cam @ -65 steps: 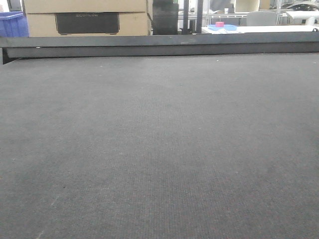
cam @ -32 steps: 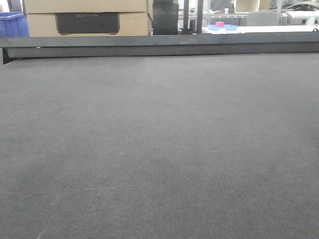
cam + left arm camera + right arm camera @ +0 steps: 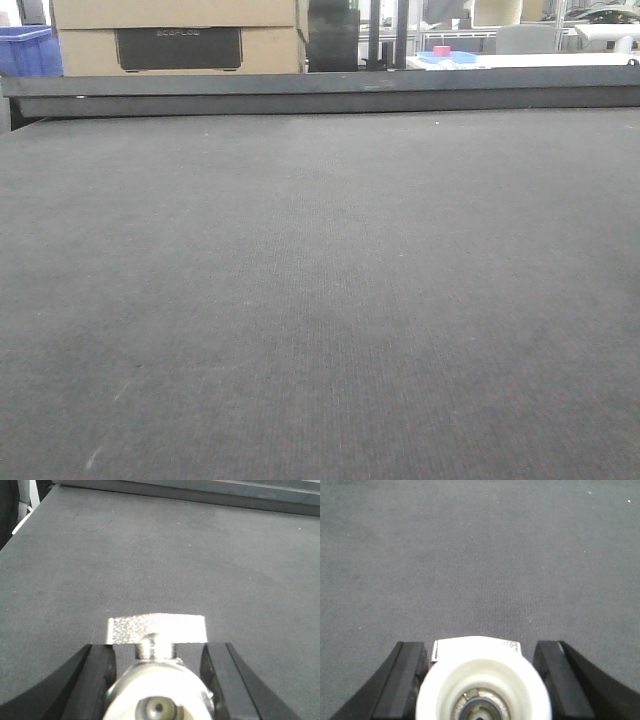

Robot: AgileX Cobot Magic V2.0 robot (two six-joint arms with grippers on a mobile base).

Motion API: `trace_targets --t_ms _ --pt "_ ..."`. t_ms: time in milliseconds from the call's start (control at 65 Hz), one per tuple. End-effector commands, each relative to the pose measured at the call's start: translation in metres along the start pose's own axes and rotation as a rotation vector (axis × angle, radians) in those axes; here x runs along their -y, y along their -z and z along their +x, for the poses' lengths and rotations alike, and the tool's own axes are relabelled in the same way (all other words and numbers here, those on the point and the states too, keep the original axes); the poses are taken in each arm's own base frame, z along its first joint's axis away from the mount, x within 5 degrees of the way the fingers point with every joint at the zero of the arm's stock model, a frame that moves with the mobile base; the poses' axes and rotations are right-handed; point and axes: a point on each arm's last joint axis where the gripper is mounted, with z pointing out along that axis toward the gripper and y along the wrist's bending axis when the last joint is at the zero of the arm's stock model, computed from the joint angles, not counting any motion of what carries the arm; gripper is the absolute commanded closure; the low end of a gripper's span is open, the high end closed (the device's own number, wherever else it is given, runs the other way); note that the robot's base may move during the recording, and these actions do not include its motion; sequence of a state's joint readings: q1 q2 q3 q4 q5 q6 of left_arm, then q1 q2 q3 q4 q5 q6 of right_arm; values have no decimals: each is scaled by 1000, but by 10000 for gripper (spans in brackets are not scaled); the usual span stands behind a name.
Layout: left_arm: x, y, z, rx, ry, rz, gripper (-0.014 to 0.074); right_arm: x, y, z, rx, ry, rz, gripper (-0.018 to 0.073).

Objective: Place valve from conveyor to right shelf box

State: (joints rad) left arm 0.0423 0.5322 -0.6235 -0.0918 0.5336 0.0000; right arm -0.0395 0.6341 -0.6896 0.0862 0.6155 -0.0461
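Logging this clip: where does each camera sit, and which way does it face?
Front: low over the conveyor, facing across to its far rail and cardboard boxes; no robot parts show.
Left wrist: behind the left gripper, looking down-forward; jaws flank a metal valve.
Right wrist: behind the right gripper, same angle; jaws flank a white round part.
Shared: all three see the conveyor.

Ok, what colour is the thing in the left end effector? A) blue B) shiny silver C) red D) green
B: the valve gripped in the left end effector is shiny silver metal, with a flat handle across its top.
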Motion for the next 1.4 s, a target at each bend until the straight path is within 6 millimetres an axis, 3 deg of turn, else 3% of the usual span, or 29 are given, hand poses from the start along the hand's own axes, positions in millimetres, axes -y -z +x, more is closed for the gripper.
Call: trace_targets --t_ms 0,1385 --pt "0 3 -7 68 7 2 708 1 4 -8 81 7 9 721" --pt "0 3 -7 68 7 2 708 1 4 -8 81 7 9 721"
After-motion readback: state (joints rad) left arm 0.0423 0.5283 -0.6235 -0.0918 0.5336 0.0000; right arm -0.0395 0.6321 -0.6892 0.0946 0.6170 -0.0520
